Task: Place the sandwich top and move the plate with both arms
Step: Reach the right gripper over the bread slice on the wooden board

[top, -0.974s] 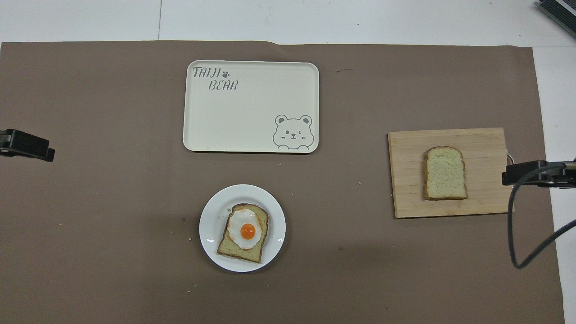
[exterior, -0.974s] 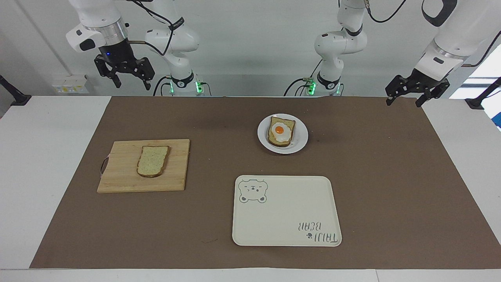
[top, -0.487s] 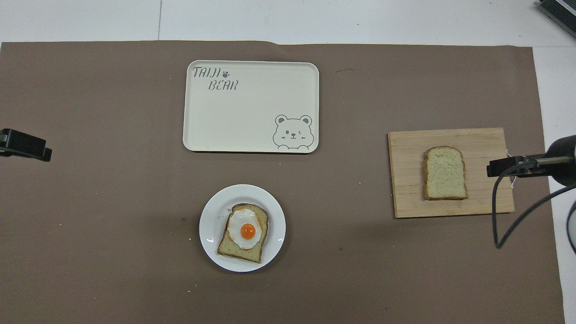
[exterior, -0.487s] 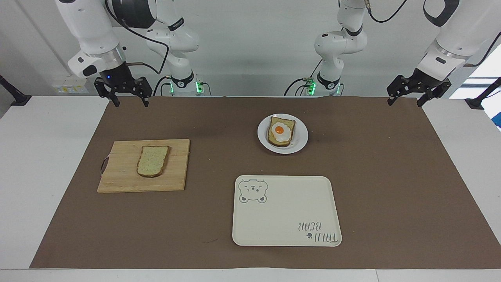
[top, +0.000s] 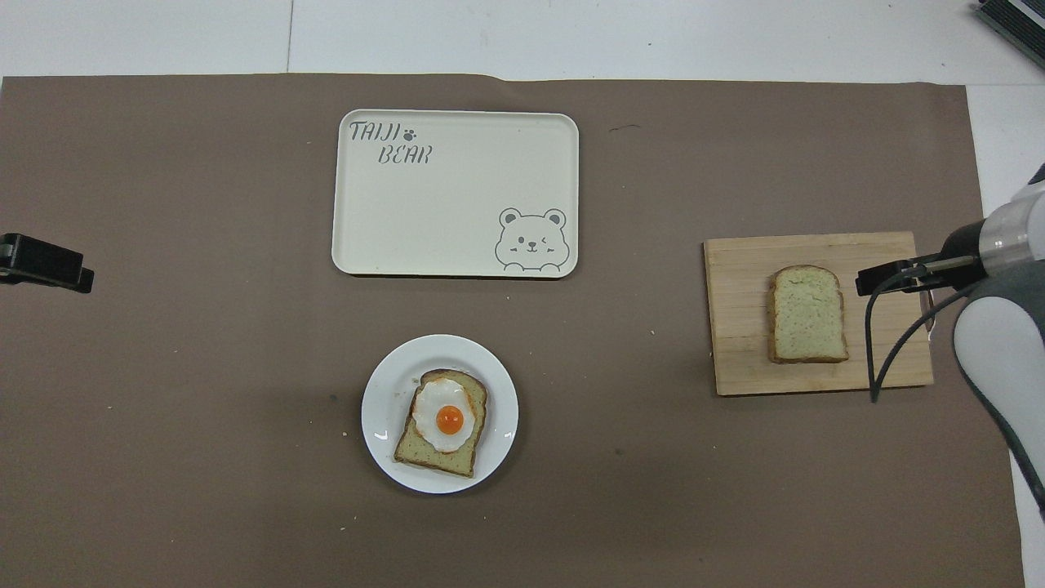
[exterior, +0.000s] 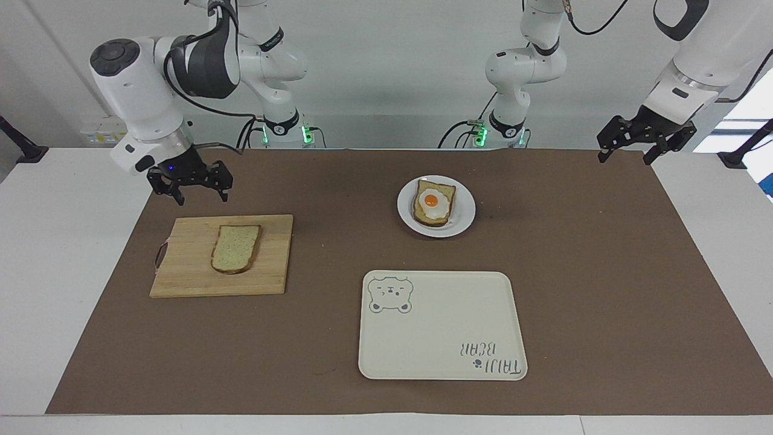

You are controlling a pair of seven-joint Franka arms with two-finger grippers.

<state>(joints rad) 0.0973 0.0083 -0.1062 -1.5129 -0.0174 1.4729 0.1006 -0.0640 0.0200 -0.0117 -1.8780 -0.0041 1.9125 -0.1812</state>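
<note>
The sandwich top (exterior: 235, 248) (top: 807, 314), a plain speckled slice, lies flat on a wooden cutting board (exterior: 181, 266) (top: 735, 327). My right gripper (exterior: 202, 198) (top: 886, 278) hangs open in the air over the part of the board toward the right arm's end, clear of the slice. The small white plate (exterior: 462, 222) (top: 384, 392) sits mid-table and carries a bread slice with a fried egg (exterior: 432, 202) (top: 445, 420). My left gripper (exterior: 624, 158) (top: 45, 263) waits open and empty, raised over the mat's corner at the left arm's end.
A cream rectangular tray with a bear drawing (exterior: 441, 326) (top: 441, 212) lies farther from the robots than the plate. A brown mat (exterior: 604, 272) covers the white table. The right arm's cable (top: 878, 351) dangles over the board.
The right arm has swung down and inward, lowering its open gripper from high up to well above the board. The left gripper has barely shifted. Bread, plate and tray have not moved.
</note>
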